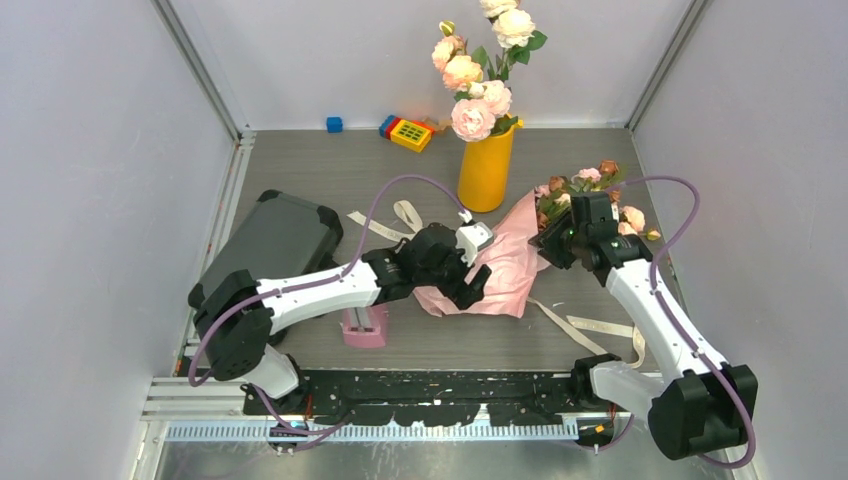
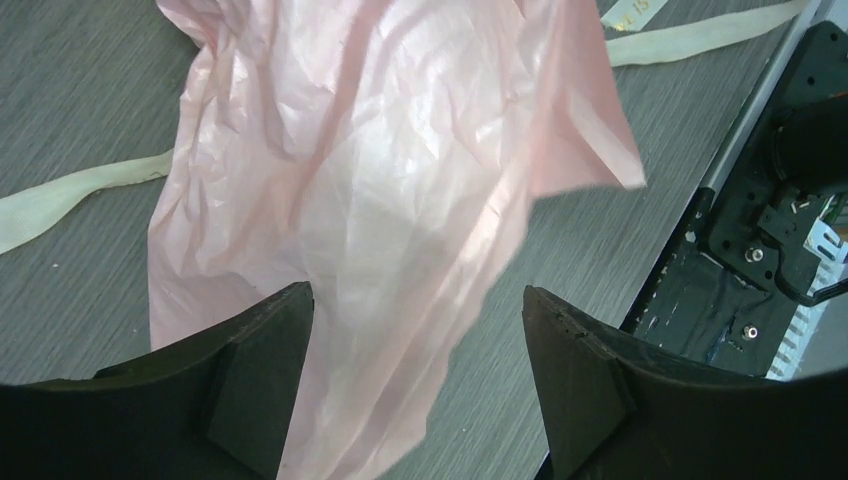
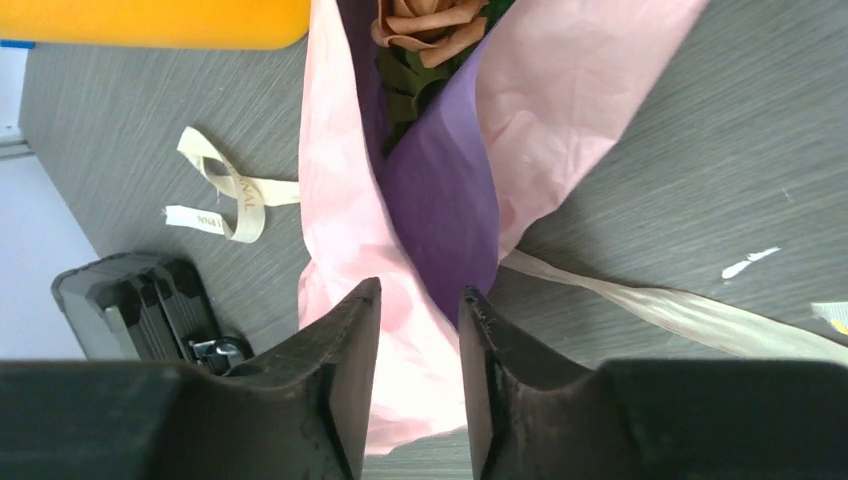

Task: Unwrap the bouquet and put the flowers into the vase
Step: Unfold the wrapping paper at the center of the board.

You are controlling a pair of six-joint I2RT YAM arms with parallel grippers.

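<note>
The bouquet lies on the table, its crinkled pink paper [image 1: 505, 265] spread out and its lilac inner side [image 3: 440, 200] showing. The flowers [image 1: 590, 185] stick out at its far right end; a brown rose [image 3: 420, 20] shows in the right wrist view. The yellow-orange vase [image 1: 486, 170] stands just behind the paper. My left gripper [image 1: 470, 290] hovers open over the paper's near left corner [image 2: 380, 180], with nothing between its fingers. My right gripper [image 1: 543, 245] sits over the paper's right end by the flowers, jaws a little apart [image 3: 420, 292] and the paper visible in the gap.
Large pale pink and cream roses [image 1: 480, 70] fill the vase. A black case [image 1: 275, 235] lies at the left and a pink block [image 1: 365, 325] near the left arm. Beige ribbon pieces [image 1: 395, 220] [image 1: 600, 330] lie loose. A blue block [image 1: 334, 124] and a yellow toy [image 1: 410, 133] sit at the back.
</note>
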